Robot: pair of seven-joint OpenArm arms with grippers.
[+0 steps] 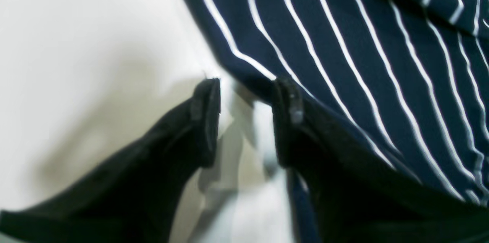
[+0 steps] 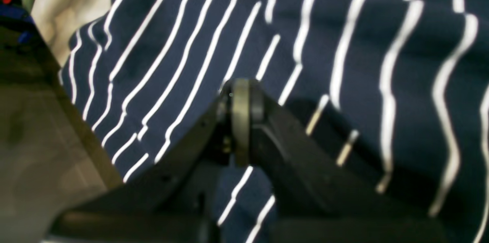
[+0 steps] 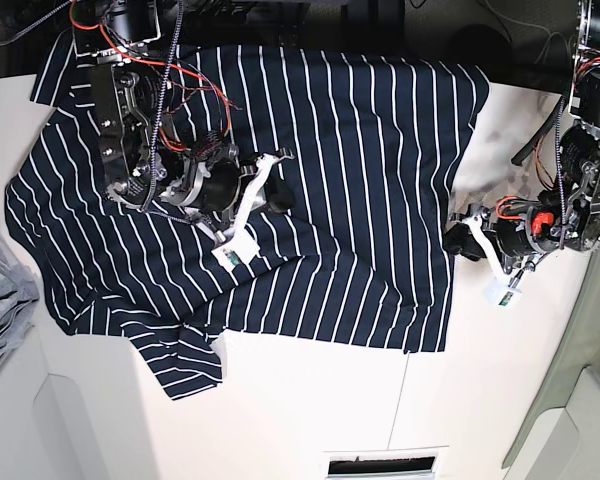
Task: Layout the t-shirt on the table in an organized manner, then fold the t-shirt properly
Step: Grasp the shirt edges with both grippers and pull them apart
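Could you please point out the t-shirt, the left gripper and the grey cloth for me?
t-shirt (image 3: 350, 150): base view, flat striped body.
left gripper (image 1: 246, 90): left wrist view, gap between open fingertips, at the shirt's edge.
grey cloth (image 3: 0, 300): base view, crumpled part at the frame's left edge.

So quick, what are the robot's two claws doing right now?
Left gripper: open, holding nothing, right at the edge of the t-shirt.
Right gripper: shut over the t-shirt; cannot tell if it pinches fabric.
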